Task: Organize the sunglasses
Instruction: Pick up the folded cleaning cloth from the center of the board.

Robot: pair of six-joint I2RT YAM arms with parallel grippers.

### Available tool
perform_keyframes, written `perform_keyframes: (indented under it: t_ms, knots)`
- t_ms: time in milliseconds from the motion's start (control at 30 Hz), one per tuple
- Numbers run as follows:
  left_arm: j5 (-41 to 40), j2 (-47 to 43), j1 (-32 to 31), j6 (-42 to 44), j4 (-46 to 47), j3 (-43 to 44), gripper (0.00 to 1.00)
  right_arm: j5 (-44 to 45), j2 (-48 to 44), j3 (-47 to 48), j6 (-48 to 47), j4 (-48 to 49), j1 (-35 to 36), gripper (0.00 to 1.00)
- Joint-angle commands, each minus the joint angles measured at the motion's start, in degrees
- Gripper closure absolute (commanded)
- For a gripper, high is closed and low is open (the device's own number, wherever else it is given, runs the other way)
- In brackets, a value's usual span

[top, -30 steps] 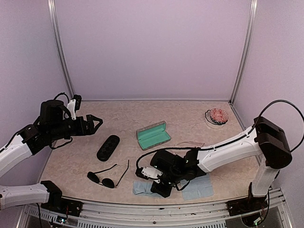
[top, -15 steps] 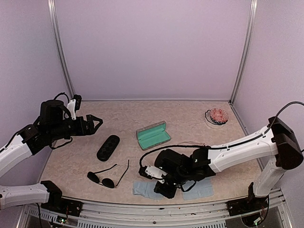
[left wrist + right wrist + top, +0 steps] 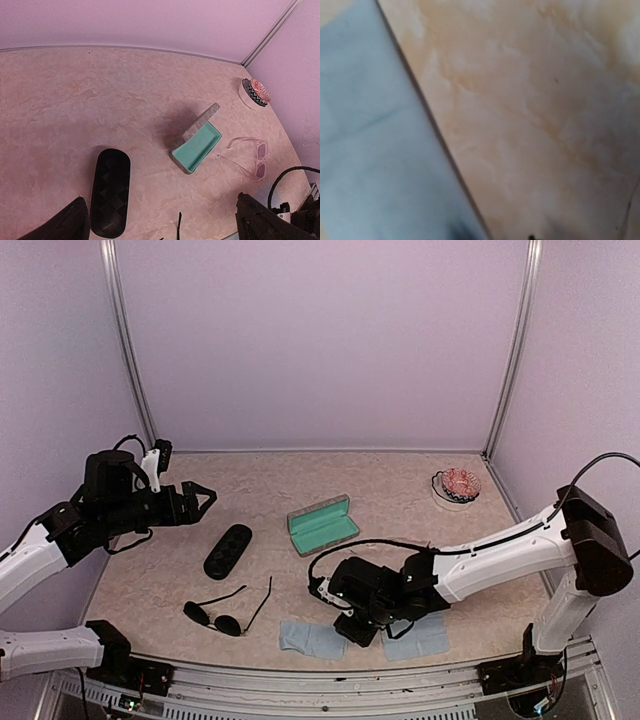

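Observation:
The dark wire-framed sunglasses (image 3: 225, 615) lie open near the front left of the table; one arm tip shows in the left wrist view (image 3: 179, 221). The clear pinkish sunglasses (image 3: 254, 162) lie right of the open grey case with teal lining (image 3: 197, 145), which also shows in the top view (image 3: 323, 525). My left gripper (image 3: 203, 498) is open and empty, held high above the black oval case (image 3: 228, 551). My right gripper (image 3: 357, 627) points down close to the table between two blue cloths; its fingers are hidden.
Two pale blue cloths (image 3: 312, 638) (image 3: 420, 637) lie at the front edge; one fills the left of the blurred right wrist view (image 3: 370, 150). A small patterned bowl (image 3: 458, 485) stands at the back right. Walls enclose the table on three sides.
My right gripper has slid a little to the right, off the left blue cloth and toward the gap between the cloths. The left arm has not moved.

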Motion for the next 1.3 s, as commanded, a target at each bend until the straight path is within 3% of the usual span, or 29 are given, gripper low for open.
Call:
perform_keyframes:
  t_ms: [0,467,833,1033,1167,1267]
  knots:
    - [0.2,-0.1,0.0,0.8,-0.3,0.7,0.01,-2.5,1.3,-0.8,-2.0,1.3,-0.5,0.59]
    - [0.5,0.6,0.7,0.8,-0.3,0.7,0.01,-7.8,4.1,-0.3,-5.3,2.8,-1.1,0.67]
    - [0.3,1.0,0.7,0.8,-0.3,0.7,0.01,-6.6,3.8,-0.9,-5.0,2.8,-2.3,0.86]
    - [0.2,1.2,0.8,0.8,-0.4,0.7,0.01,-10.0,4.0,-0.5,-5.0,4.1,-3.8,0.88]
    - [0.1,1.3,0.8,0.7,-0.5,0.7,0.01,-12.9,3.4,-0.5,-4.1,4.9,-5.4,0.99]
    - [0.3,1.5,0.8,0.8,-0.5,0.6,0.01,-14.6,2.4,-0.8,-3.7,5.2,-6.7,1.00]
